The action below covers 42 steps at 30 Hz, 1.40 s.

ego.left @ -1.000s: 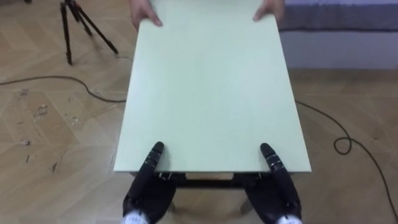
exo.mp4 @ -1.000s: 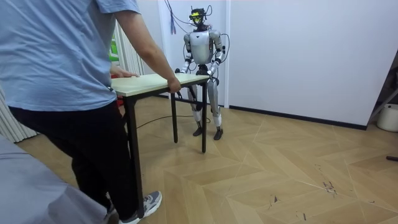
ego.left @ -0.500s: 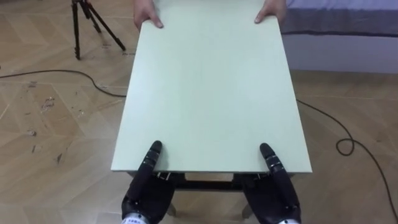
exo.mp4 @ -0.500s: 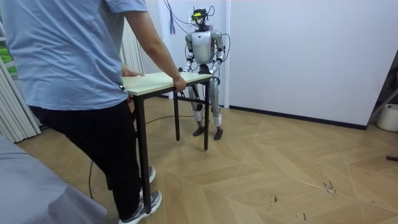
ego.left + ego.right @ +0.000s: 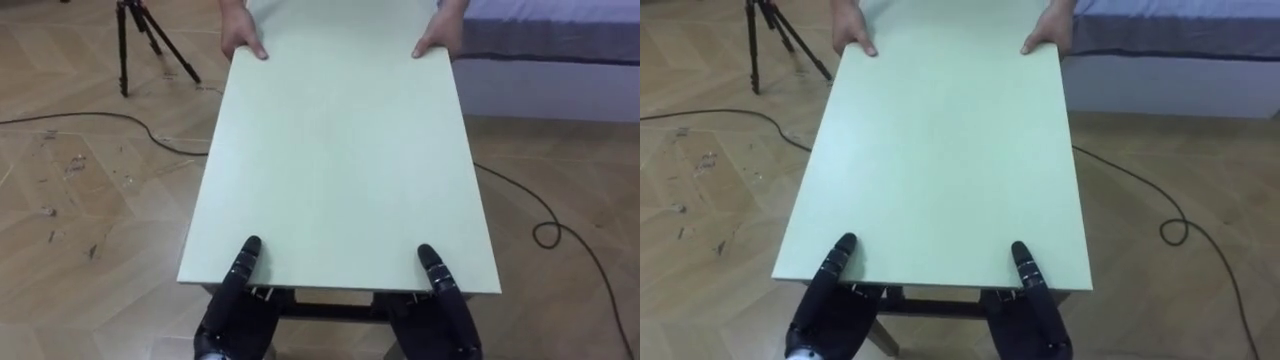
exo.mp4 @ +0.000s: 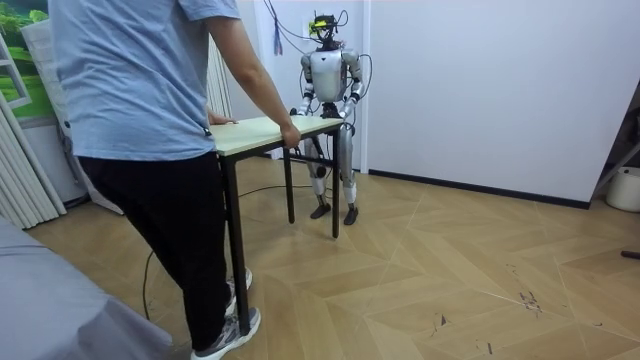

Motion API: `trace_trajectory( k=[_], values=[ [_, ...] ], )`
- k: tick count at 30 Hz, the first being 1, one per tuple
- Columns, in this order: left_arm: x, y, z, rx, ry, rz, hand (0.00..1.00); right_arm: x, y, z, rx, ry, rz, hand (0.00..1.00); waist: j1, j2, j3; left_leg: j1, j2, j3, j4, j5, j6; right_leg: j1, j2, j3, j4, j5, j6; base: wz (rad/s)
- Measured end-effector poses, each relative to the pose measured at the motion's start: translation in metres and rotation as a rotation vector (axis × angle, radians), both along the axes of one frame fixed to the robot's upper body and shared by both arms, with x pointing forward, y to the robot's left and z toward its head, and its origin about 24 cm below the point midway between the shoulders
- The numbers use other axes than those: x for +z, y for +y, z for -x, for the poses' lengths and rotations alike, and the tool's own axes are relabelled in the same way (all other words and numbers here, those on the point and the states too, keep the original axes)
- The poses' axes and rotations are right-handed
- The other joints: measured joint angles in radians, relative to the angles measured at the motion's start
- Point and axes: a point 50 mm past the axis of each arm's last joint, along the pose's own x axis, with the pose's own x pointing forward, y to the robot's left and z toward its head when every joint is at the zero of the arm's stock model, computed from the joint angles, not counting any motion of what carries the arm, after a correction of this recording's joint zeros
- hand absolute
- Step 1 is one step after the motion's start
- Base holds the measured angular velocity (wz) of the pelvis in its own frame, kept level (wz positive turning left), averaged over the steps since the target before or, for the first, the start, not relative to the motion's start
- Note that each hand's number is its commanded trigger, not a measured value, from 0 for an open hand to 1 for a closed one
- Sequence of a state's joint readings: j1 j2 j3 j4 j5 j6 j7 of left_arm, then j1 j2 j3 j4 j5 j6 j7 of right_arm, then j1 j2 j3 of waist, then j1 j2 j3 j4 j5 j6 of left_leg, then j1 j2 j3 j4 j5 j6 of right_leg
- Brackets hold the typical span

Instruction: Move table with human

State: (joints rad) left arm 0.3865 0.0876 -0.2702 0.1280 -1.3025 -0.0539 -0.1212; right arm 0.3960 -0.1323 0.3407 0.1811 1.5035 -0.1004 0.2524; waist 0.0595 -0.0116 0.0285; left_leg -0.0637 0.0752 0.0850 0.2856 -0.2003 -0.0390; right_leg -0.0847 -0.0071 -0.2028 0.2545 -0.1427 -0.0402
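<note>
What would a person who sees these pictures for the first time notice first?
The pale green table stands out, stretching away from the robot over the wooden floor. The robot's left hand and right hand are at its near edge, and a person's hands hold the far edge. A black tripod stands at the far left.

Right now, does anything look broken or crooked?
Nothing looks wrong. The table sits level, the robot's left hand and right hand gripping the near edge, a person's hands the far edge. The floor has small scuffs.
</note>
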Motion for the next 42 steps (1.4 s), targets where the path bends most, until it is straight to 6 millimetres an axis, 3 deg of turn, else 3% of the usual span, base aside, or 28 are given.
trace_trajectory(
  k=[4, 7, 9, 10, 12, 13, 15, 17, 18, 21, 25, 26, 27, 29, 30, 31, 32, 34, 35, 36, 37, 40, 41, 42],
  values=[
    [0.002, 0.001, -0.002, 0.006, -0.015, -0.006, 1.0, 0.001, 0.002, -0.001, -0.005, -0.003, -0.021, 1.0, 0.005, 0.0, -0.0001, -0.084, 0.023, -0.014, 0.128, -0.017, -0.014, -0.047, 0.015, -0.006, 0.042, -0.016, -0.024, 0.0],
    [0.003, 0.001, -0.005, 0.007, -0.022, 0.001, 1.0, 0.002, 0.001, -0.005, -0.004, -0.017, -0.015, 1.0, 0.007, 0.008, -0.0009, -0.194, 0.06, -0.016, 0.304, -0.016, -0.015, -0.09, 0.026, -0.031, 0.068, -0.034, -0.048, -0.05],
    [0.001, -0.001, -0.001, 0.015, -0.006, 0.012, 1.0, 0.001, 0.0, -0.003, 0.004, -0.012, -0.007, 1.0, 0.033, 0.022, 0.0055, -0.241, 0.095, -0.004, 0.548, -0.016, -0.016, -0.081, 0.028, -0.084, 0.099, -0.047, -0.073, -0.51],
    [-0.001, -0.002, 0.004, 0.027, 0.01, 0.031, 1.0, 0.001, -0.002, -0.003, 0.016, -0.008, 0.002, 1.0, 0.031, 0.046, 0.0043, -0.237, 0.098, -0.002, 0.679, -0.016, -0.018, -0.069, 0.029, -0.131, 0.099, -0.049, -0.08, -0.47],
    [0.0, 0.0, 0.006, 0.026, 0.01, 0.032, 1.0, 0.002, -0.003, -0.004, 0.025, -0.014, 0.01, 1.0, 0.004, 0.069, 0.0024, -0.189, 0.085, 0.003, 0.737, -0.017, -0.017, -0.071, 0.033, -0.182, 0.102, -0.044, -0.09, 0.24],
    [0.002, 0.002, 0.005, 0.019, 0.0, 0.025, 1.0, 0.004, -0.002, -0.004, 0.032, -0.02, 0.003, 1.0, -0.014, 0.073, 0.0053, -0.145, 0.086, 0.002, 0.681, -0.071, -0.014, -0.085, 0.029, -0.21, 0.115, -0.038, -0.084, 0.57],
    [0.003, 0.002, 0.005, 0.02, -0.005, 0.026, 1.0, 0.005, -0.001, -0.005, 0.035, -0.026, 0.001, 1.0, -0.026, 0.074, 0.0067, -0.086, 0.065, 0.008, 0.534, -0.151, -0.014, -0.111, 0.018, -0.211, 0.144, -0.031, -0.083, 0.2],
    [0.004, 0.001, 0.003, 0.018, -0.009, 0.025, 1.0, 0.007, -0.002, -0.006, 0.034, -0.033, 0.003, 1.0, -0.035, 0.079, 0.0077, -0.042, 0.037, 0.006, 0.397, -0.175, -0.011, -0.122, 0.004, -0.21, 0.128, 0.0, -0.081, 0.12],
    [0.007, 0.001, -0.002, 0.013, -0.025, 0.025, 1.0, 0.01, -0.003, -0.009, 0.036, -0.049, 0.004, 1.0, -0.033, 0.084, 0.0086, -0.03, 0.026, 0.007, 0.318, -0.189, 0.001, -0.146, -0.001, -0.211, 0.117, 0.024, -0.085, 0.14],
    [0.014, -0.001, -0.019, 0.002, -0.064, 0.02, 1.0, 0.016, -0.004, -0.023, 0.024, -0.086, -0.005, 1.0, -0.022, 0.086, 0.0102, -0.039, 0.01, 0.025, 0.208, -0.218, 0.045, -0.229, -0.013, -0.214, 0.126, 0.074, -0.099, -0.05],
    [0.015, -0.004, -0.023, 0.012, -0.052, 0.032, 1.0, 0.017, -0.008, -0.029, 0.027, -0.095, 0.014, 1.0, -0.02, 0.079, 0.0121, -0.07, -0.023, 0.055, 0.219, -0.198, 0.07, -0.26, -0.037, -0.181, 0.119, 0.122, -0.096, -0.21],
    [0.013, -0.004, -0.021, 0.021, -0.041, 0.043, 1.0, 0.017, -0.008, -0.029, 0.041, -0.094, 0.02, 1.0, -0.014, 0.078, 0.0112, -0.074, -0.033, 0.067, 0.222, -0.194, 0.075, -0.268, -0.04, -0.16, 0.122, 0.132, -0.084, -0.33],
    [0.012, -0.004, -0.019, 0.027, -0.031, 0.05, 1.0, 0.016, -0.008, -0.028, 0.049, -0.09, 0.022, 1.0, -0.011, 0.079, 0.0104, -0.075, -0.037, 0.083, 0.223, -0.19, 0.082, -0.272, -0.04, -0.14, 0.12, 0.129, -0.038, -0.32],
    [0.01, -0.003, -0.016, 0.033, -0.022, 0.05, 1.0, 0.015, -0.007, -0.026, 0.057, -0.08, 0.02, 1.0, -0.024, 0.079, 0.0047, -0.087, -0.041, 0.087, 0.222, -0.173, 0.092, -0.276, -0.04, -0.123, 0.1, 0.146, 0.031, -0.07],
    [0.009, -0.002, -0.014, 0.036, -0.016, 0.05, 1.0, 0.014, -0.007, -0.024, 0.066, -0.076, 0.022, 1.0, -0.027, 0.079, -0.0008, -0.098, -0.052, 0.082, 0.215, -0.158, 0.1, -0.277, -0.046, -0.121, 0.077, 0.171, 0.054, 0.04],
    [0.009, -0.003, -0.014, 0.033, -0.012, 0.055, 1.0, 0.014, -0.009, -0.023, 0.067, -0.077, 0.021, 1.0, -0.029, 0.081, -0.0035, -0.106, -0.059, 0.086, 0.205, -0.14, 0.112, -0.28, -0.047, -0.096, 0.055, 0.212, 0.071, 0.0],
    [0.009, -0.003, -0.014, 0.032, -0.011, 0.057, 1.0, 0.014, -0.009, -0.023, 0.07, -0.078, 0.022, 1.0, -0.032, 0.08, -0.0055, -0.11, -0.059, 0.093, 0.194, -0.128, 0.121, -0.284, -0.048, -0.072, 0.055, 0.225, 0.086, 0.24],
    [0.011, -0.005, -0.018, 0.013, -0.018, 0.056, 1.0, 0.014, -0.011, -0.021, 0.059, -0.084, 0.015, 1.0, -0.04, 0.077, -0.0069, -0.121, -0.061, 0.113, 0.186, -0.105, 0.135, -0.322, -0.094, -0.034, 0.249, 0.15, 0.074, 0.42],
    [0.011, -0.004, -0.018, 0.007, -0.018, 0.047, 1.0, 0.014, -0.01, -0.017, 0.055, -0.082, 0.006, 1.0, -0.041, 0.068, -0.0132, -0.116, -0.064, 0.134, 0.171, -0.091, 0.138, -0.322, -0.139, -0.016, 0.415, 0.058, 0.073, 0.35],
    [0.011, -0.003, -0.018, 0.008, -0.018, 0.043, 1.0, 0.013, -0.008, -0.015, 0.053, -0.076, -0.002, 1.0, -0.037, 0.054, -0.0215, -0.115, -0.074, 0.134, 0.156, -0.075, 0.14, -0.285, -0.188, -0.007, 0.521, -0.01, 0.092, 0.22],
    [0.011, -0.002, -0.017, 0.011, -0.017, 0.038, 1.0, 0.013, -0.007, -0.014, 0.055, -0.074, -0.006, 1.0, -0.032, 0.046, -0.0239, -0.116, -0.075, 0.133, 0.155, -0.068, 0.136, -0.221, -0.222, 0.008, 0.574, -0.051, 0.107, 0.03],
    [0.01, 0.002, -0.015, 0.019, -0.022, 0.024, 1.0, 0.012, -0.003, -0.013, 0.064, -0.068, -0.017, 1.0, -0.021, 0.027, -0.0226, -0.134, -0.075, 0.135, 0.16, -0.053, 0.125, -0.064, -0.256, 0.053, 0.556, -0.069, 0.125, -0.06],
    [0.013, 0.004, -0.016, 0.02, -0.035, 0.017, 1.0, 0.013, -0.001, -0.014, 0.065, -0.071, -0.032, 1.0, -0.012, 0.004, -0.0231, -0.154, -0.075, 0.135, 0.171, -0.043, 0.114, -0.003, -0.254, 0.069, 0.482, -0.101, 0.149, 0.0],
    [0.016, 0.006, -0.018, 0.018, -0.049, 0.012, 1.0, 0.014, 0.0, -0.016, 0.069, -0.081, -0.035, 1.0, -0.006, -0.02, -0.0135, -0.175, -0.073, 0.133, 0.18, -0.027, 0.102, 0.022, -0.239, 0.064, 0.395, -0.148, 0.16, -0.05]
  ],
)
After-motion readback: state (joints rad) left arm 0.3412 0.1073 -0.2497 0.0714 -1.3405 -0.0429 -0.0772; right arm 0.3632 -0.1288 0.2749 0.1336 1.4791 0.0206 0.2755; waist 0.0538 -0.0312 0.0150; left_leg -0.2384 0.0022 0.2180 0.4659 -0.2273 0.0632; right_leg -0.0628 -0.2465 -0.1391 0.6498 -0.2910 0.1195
